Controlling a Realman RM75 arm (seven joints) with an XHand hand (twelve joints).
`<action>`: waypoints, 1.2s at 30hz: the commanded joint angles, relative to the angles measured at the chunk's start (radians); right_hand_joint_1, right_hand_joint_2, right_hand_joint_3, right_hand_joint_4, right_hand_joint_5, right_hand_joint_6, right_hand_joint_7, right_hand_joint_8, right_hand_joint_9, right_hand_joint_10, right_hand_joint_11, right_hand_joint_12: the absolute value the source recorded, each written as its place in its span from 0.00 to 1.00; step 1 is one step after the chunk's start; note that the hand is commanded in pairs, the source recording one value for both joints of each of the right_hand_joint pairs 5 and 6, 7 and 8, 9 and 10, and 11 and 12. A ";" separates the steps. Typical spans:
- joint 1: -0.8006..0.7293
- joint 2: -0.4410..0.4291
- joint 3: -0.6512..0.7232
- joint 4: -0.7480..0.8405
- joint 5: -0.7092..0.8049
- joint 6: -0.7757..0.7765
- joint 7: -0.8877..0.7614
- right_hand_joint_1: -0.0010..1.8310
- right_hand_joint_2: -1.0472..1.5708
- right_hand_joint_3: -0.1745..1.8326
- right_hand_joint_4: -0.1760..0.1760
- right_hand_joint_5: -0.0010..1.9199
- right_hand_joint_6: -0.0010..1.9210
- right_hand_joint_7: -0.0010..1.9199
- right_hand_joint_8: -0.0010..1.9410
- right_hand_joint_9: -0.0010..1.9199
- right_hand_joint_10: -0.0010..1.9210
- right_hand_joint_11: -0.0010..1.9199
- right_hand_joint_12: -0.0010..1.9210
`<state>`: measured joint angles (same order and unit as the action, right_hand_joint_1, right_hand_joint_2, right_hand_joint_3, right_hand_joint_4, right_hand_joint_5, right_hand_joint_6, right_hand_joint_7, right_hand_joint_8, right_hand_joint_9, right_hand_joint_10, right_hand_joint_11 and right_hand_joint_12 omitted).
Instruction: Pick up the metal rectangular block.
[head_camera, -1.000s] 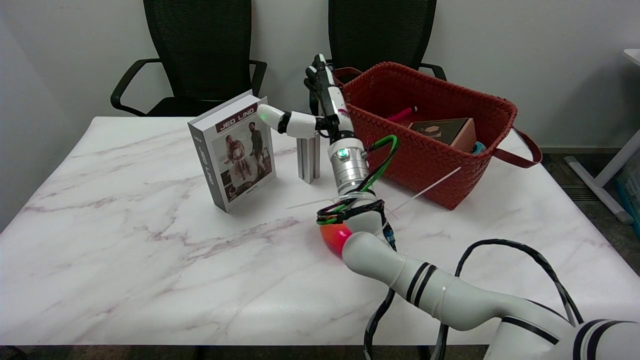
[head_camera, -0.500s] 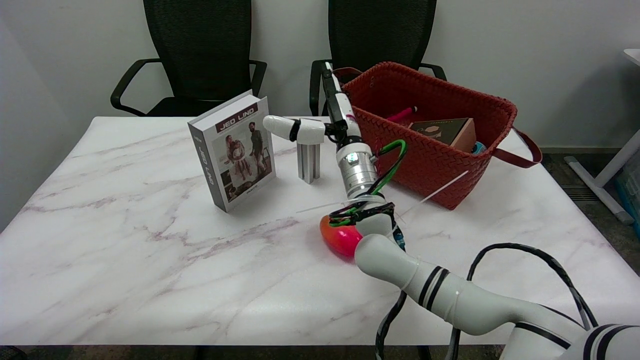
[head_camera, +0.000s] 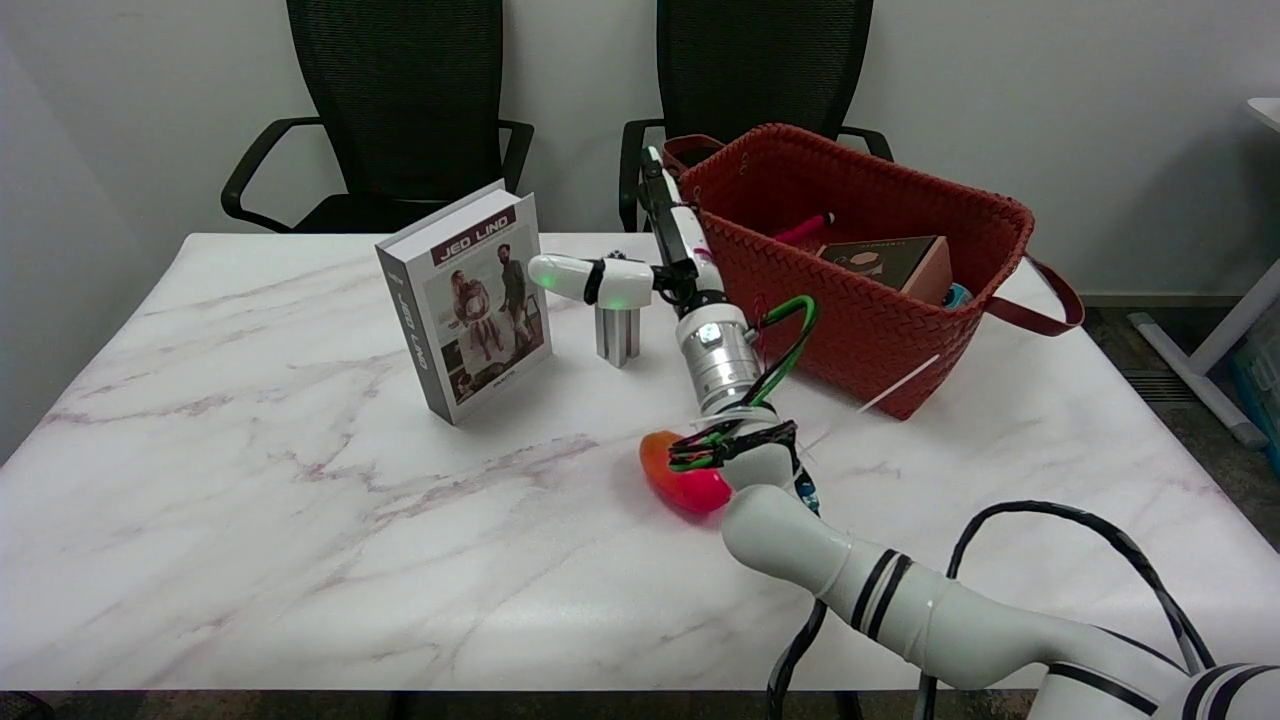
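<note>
The metal rectangular block (head_camera: 617, 338) stands upright on the marble table (head_camera: 250, 480), just right of the book. My right hand (head_camera: 655, 262) hovers at the block's top, seen edge-on. Its thumb (head_camera: 588, 279) sticks out to the left and crosses in front of the block's upper end, hiding it. The other fingers (head_camera: 666, 212) point roughly level, away from me, behind and to the right of the block. Nothing is held, and I cannot tell whether the thumb touches the block.
A book (head_camera: 465, 300) stands upright left of the block. A red woven basket (head_camera: 880, 320) holding a box and other items sits close on the right. A pink-orange object (head_camera: 684, 480) lies under my forearm. Two black chairs stand behind the table.
My hand has sunk toward the block and shifted slightly right, so the thumb now covers more of the block's top. The block and book have not moved.
</note>
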<state>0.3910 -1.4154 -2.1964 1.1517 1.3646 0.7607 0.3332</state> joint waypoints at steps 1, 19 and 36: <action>-0.044 0.010 0.006 0.008 0.015 -0.011 0.004 0.56 0.46 0.23 0.50 0.00 0.00 0.00 0.00 0.05 0.05 0.00 0.00; -0.040 0.012 0.006 -0.035 0.049 -0.011 0.005 0.55 0.48 0.21 0.50 0.00 0.00 0.00 0.00 0.05 0.05 0.00 0.00; -0.045 0.008 -0.001 -0.063 0.076 -0.011 0.005 0.55 0.49 0.19 0.50 0.00 0.00 0.00 0.00 0.03 0.03 0.00 0.00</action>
<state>0.3513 -1.4040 -2.1954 1.1171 1.4210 0.7501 0.3369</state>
